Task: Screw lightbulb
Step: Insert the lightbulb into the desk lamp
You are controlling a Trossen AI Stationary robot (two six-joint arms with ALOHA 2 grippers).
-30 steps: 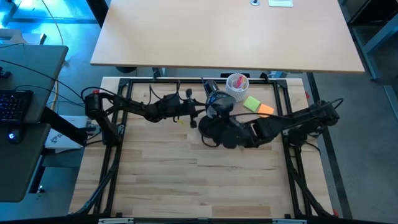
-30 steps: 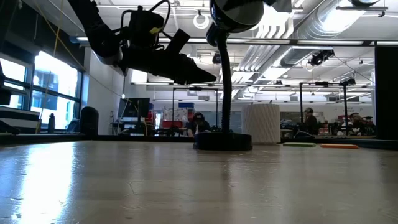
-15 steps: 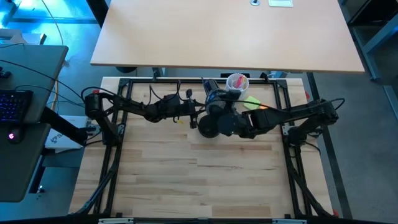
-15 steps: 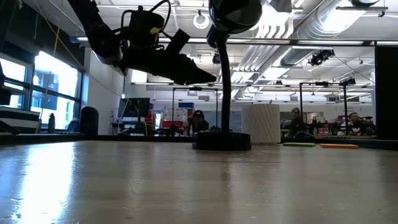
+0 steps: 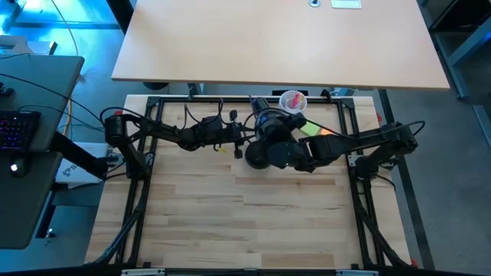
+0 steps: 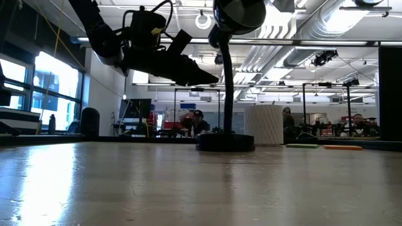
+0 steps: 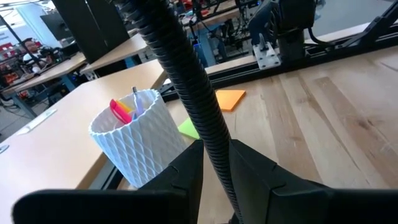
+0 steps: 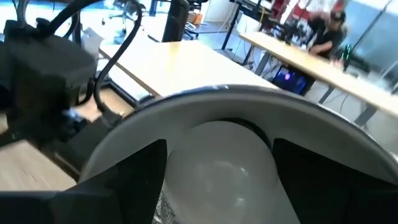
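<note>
Up close, my right tool [image 8: 217, 149] is clamped around the lightbulb [image 8: 217, 183], one finger on either side. The bulb sits inside the black lamp head [image 8: 249, 99], just above centre in the high view. My left tool [image 7: 216, 158] is closed on the lamp's ribbed neck [image 7: 186, 81], holding it between both fingers. Behind the neck, the white ribbed cup [image 7: 140, 146] stands on the tabletop [image 7: 323, 118], with a green note [image 7: 188, 129] and an orange note [image 7: 229, 98] lying near it. Far back in the low view, a person [image 6: 198, 119] is in the room.
</note>
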